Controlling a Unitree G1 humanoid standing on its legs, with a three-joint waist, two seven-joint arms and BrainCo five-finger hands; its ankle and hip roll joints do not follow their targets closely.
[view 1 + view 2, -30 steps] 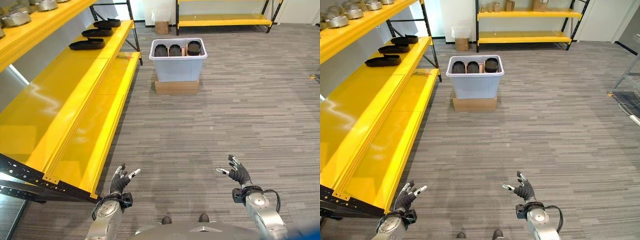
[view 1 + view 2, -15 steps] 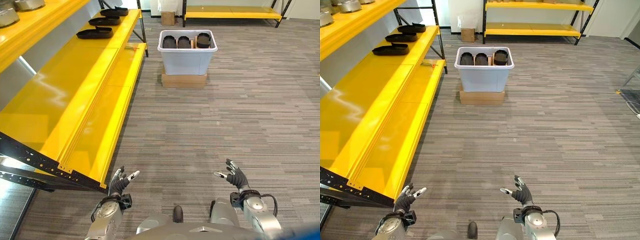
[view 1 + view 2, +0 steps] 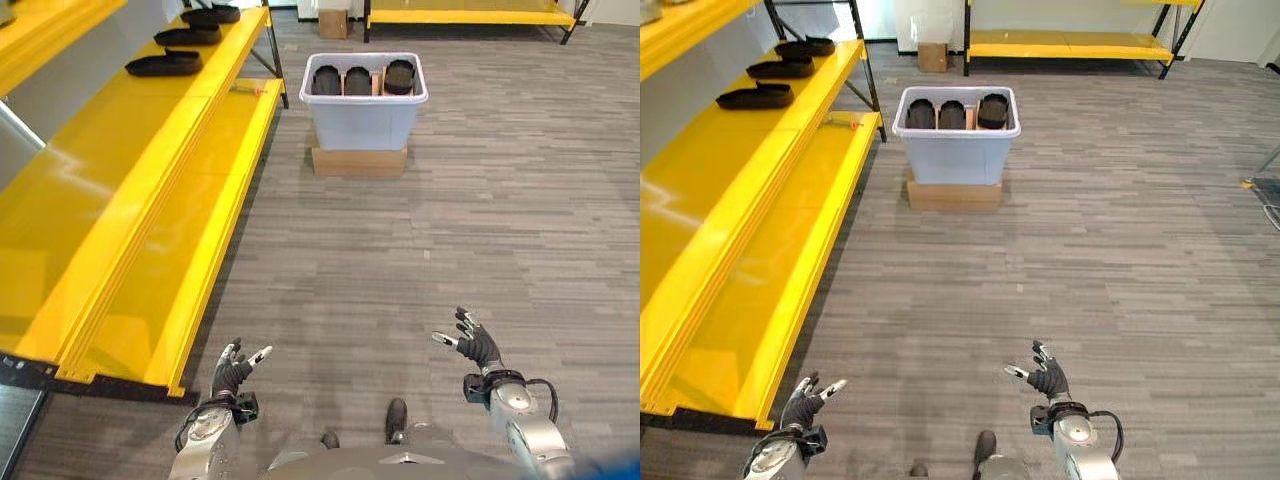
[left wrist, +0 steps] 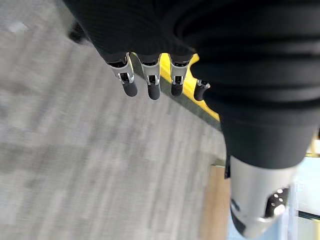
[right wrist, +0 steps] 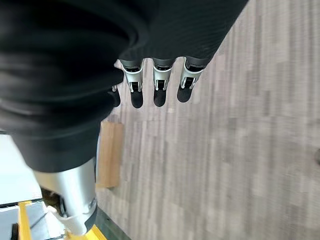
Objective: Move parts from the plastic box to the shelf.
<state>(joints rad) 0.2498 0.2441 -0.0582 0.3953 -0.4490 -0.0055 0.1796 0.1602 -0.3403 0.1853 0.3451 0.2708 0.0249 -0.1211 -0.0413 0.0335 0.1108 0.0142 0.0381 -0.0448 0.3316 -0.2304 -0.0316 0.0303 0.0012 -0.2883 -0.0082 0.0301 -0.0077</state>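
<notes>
My left hand (image 3: 232, 372) and right hand (image 3: 474, 346) hang empty, fingers loose, over bare carpet (image 3: 400, 260), plastic box (image 3: 364, 122) well ahead beside the yellow shelf (image 3: 150, 220) edge.

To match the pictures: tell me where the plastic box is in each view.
Left eye view: plastic box, top centre, right of the yellow shelf.
Right eye view: top centre again.
Left wrist view: cannot tell it.
Right wrist view: cannot tell it.
Shared landmark: cardboard box under it.
</notes>
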